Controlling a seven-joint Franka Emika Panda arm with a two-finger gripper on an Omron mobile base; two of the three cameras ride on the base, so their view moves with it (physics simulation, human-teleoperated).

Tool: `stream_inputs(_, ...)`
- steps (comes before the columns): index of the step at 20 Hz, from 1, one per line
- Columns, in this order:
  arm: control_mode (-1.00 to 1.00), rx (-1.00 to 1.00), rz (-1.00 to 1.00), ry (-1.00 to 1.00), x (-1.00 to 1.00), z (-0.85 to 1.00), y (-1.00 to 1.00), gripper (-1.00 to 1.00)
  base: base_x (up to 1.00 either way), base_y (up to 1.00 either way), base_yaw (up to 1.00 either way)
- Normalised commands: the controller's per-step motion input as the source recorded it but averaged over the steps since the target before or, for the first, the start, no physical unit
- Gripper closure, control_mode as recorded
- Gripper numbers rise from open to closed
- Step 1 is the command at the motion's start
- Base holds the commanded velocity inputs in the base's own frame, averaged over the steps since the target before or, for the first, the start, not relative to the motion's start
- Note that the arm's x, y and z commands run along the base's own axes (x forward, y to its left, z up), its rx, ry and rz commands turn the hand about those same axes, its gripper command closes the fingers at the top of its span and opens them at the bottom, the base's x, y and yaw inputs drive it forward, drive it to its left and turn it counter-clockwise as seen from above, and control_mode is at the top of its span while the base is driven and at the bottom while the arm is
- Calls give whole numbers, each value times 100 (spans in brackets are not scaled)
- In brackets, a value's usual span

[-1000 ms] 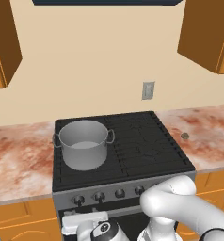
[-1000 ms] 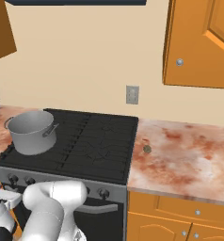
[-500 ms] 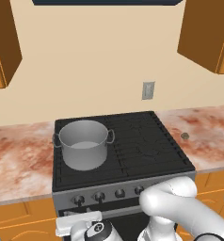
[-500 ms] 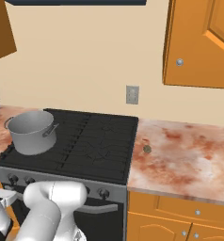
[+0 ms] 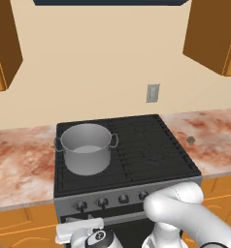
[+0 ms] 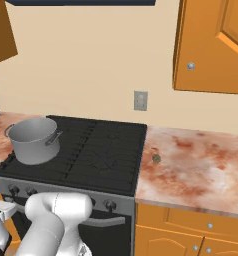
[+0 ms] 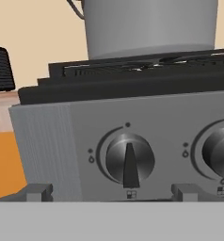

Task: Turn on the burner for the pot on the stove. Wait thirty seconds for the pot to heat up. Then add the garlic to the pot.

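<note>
The grey pot (image 5: 86,147) stands on the left front burner of the stove (image 5: 137,145), also seen from the right base view as pot (image 6: 33,140). The garlic (image 5: 190,140) lies on the counter right of the stove, a small bulb (image 6: 156,158). My gripper (image 5: 80,227) is low in front of the stove's grey panel, at its left end. In the hand view the gripper (image 7: 113,194) is open, its fingertips (image 7: 38,192) wide apart, facing the leftmost knob (image 7: 129,157) without touching it. The pot (image 7: 149,26) rises above the panel.
A second knob (image 7: 222,153) sits to the right of the first. A dark appliance (image 7: 1,68) stands on the left counter. A wall outlet (image 5: 153,93) is behind the stove, with wooden cabinets above and below the marbled counter (image 6: 201,170).
The hand has edged slightly left in front of the stove's panel. The jaws stay open. Pot and garlic have not moved.
</note>
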Motion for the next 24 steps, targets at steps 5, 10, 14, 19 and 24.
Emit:
stream_inputs(5,-100,0,0,0,6,0,0,-100,0,0,0)
stream_inputs(10,-100,0,0,0,6,0,-4,-100,0,0,0)
stream_inputs(14,-100,-3,0,0,34,-5,-7,-100,0,0,0)
stream_inputs(19,-100,0,0,-1,24,-4,-1,-100,0,0,0)
stream_inputs(24,-100,0,0,-2,14,-4,0,-100,0,0,0)
